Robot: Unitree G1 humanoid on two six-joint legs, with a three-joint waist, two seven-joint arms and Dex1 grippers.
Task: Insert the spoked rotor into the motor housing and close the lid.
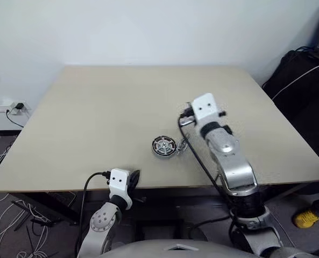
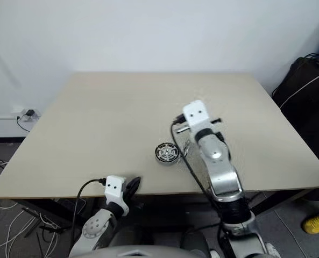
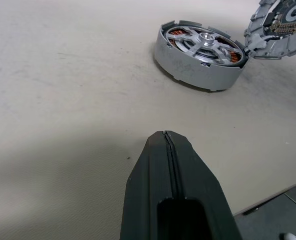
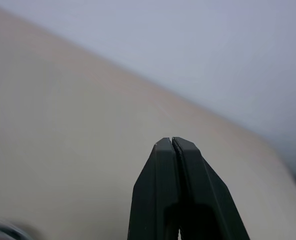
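Motor housing (image 3: pixel 200 59): upright on the table (image 1: pixel 94 118), near its front edge and a little toward 3 o'clock of the middle; copper windings visible around the inside wall

Spoked rotor (image 3: pixel 203 42): apparently seated already in the housing, silvery spokes and hub showing level with the rim

Lid (image 3: pixel 280 22): tilted up on edge, leaning against the housing's 3 o'clock side, ribbed inner face and dark centre turned toward the housing; not yet closed

Step in hand: by the look of it, insertion done, closing the lid still to do

Risk one: nudged on its rim, likely to slip off the housing and fall flat on the table or roll toward the front edge

Risk two: pressed down off-centre, likely to catch on the rim notches and sit crooked; rotor hub proud of the spokes, so a skewed lid could jam on it

Left gripper (image 3: pixel 166 137): fingers pressed together, holding nothing; at the table's front edge, housing toward 1 o'clock of it and apart

Right gripper (image 4: pixel 172 141): fingers pressed together, holding nothing; raised over the table, pointing at the far wall

Right arm to housing: housing and lid toward 8 o'clock of the white wrist block (image 1: pixel 205 107), clear of it, cable hanging just beside the lid
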